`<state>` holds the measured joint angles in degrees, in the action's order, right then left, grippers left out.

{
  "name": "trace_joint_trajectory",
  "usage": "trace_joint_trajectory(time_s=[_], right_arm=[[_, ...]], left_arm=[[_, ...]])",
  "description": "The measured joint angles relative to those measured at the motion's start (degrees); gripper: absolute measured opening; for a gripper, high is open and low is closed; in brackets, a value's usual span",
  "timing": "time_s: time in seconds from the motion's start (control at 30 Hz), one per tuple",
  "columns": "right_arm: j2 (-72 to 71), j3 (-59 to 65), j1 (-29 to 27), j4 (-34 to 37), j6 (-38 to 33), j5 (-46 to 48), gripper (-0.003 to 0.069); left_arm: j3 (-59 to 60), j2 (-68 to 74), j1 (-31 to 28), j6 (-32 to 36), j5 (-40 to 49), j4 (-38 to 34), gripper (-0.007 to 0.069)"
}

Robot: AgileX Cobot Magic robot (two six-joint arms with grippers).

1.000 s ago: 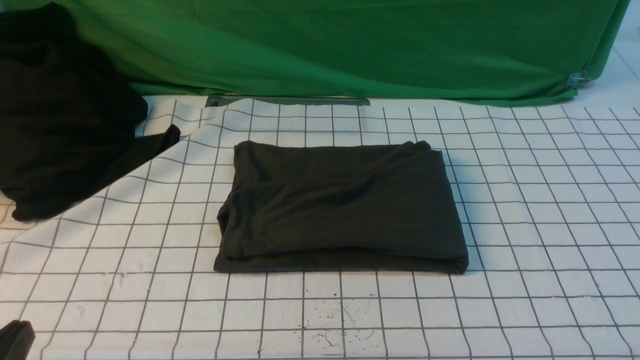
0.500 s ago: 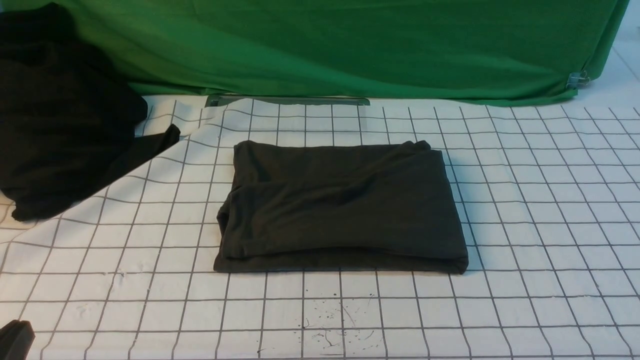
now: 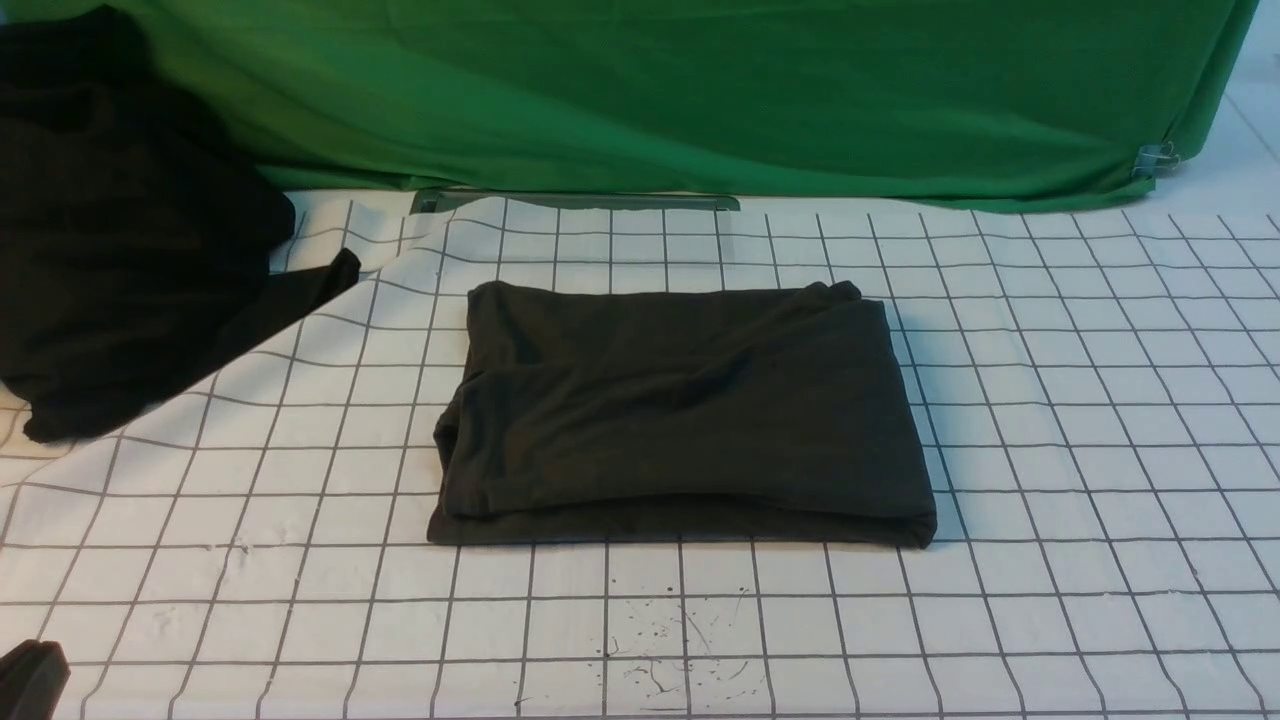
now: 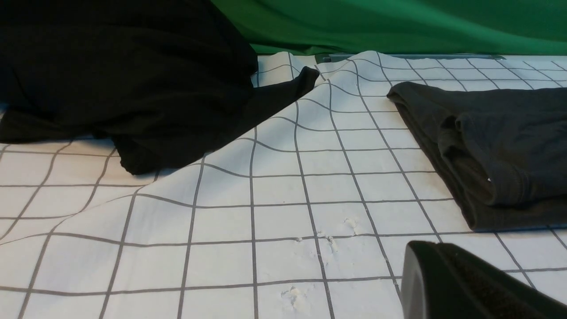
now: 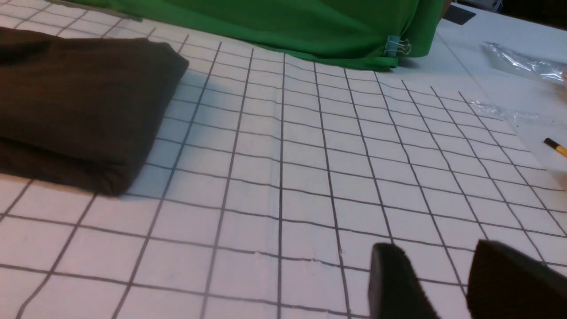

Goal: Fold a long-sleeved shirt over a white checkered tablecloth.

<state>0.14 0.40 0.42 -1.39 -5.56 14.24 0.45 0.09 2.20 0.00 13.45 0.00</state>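
Note:
The long-sleeved shirt (image 3: 680,415) lies folded into a flat dark rectangle in the middle of the white checkered tablecloth (image 3: 1080,420); its print is hidden. The left wrist view has the shirt (image 4: 500,146) beside my left gripper (image 4: 432,250), whose jaws are shut with nothing in them, low over the cloth. Only a black tip of that gripper (image 3: 30,675) pokes into the front view's bottom left corner. My right gripper (image 5: 436,257) hovers open and empty over bare tablecloth (image 5: 283,168), well off the shirt's corner (image 5: 84,110). It is out of the front view.
A rumpled heap of black cloth (image 3: 120,240) sits at the far left, overlapping the tablecloth's raised edge. A green backdrop (image 3: 700,90) hangs along the back, clipped at the right (image 3: 1155,158). Clear plastic (image 5: 522,64) and a pencil (image 5: 556,147) lie beyond the tablecloth's right side.

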Motion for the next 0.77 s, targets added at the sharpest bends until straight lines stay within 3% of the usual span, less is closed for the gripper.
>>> trace_joint_trajectory(time_s=[0.77], right_arm=[[0.0,0.0,0.0,0.0,0.0,0.0,0.0246]], left_arm=[[0.0,0.0,0.0,0.0,0.0,0.0,0.0003]])
